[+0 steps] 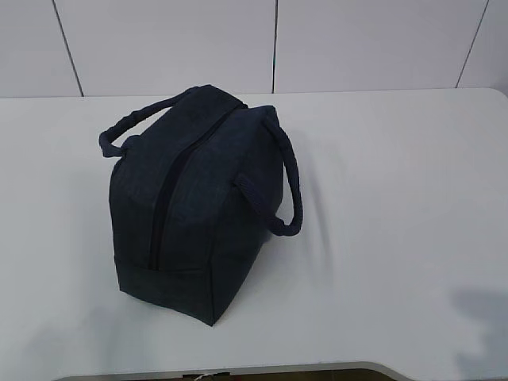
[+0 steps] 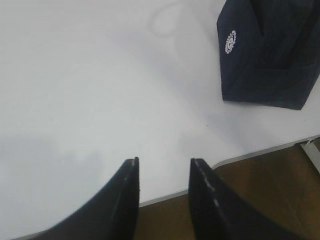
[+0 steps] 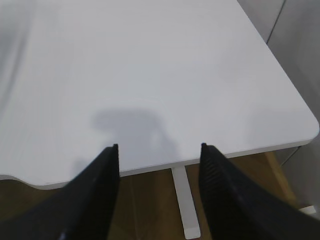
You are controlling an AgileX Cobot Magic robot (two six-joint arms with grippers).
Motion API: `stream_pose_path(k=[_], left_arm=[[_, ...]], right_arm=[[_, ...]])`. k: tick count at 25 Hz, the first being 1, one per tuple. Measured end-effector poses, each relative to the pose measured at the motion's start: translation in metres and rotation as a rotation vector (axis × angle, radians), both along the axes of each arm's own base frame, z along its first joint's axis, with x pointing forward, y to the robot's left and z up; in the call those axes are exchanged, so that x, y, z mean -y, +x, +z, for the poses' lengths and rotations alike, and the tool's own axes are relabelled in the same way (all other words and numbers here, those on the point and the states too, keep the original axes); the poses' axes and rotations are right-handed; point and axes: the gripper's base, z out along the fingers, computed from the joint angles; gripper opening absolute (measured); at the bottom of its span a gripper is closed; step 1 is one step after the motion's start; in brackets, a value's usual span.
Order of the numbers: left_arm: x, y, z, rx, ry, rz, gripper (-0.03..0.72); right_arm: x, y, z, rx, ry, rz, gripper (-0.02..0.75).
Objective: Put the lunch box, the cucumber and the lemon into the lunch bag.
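Navy lunch bag point(image 1: 198, 198) apparently zipped, 2 handles — both grippers' fingers spread, empty.

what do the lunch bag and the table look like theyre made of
The lunch bag looks like dark navy woven fabric, matte and soft: it creases, and its padded handles bulge. The table looks like a smooth white laminate or painted board with a faint sheen; the exact material is unclear.
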Motion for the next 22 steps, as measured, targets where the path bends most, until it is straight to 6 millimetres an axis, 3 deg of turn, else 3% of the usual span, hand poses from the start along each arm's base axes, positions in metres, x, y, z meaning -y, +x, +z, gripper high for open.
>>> stream_pose_path(k=[22], left_arm=[[0.0000, 0.0000, 0.0000, 0.000, 0.000, 0.000, 0.238]], right_arm=[[-0.0011, 0.0002, 0.0000, 0.002, 0.010, 0.011, 0.419]])
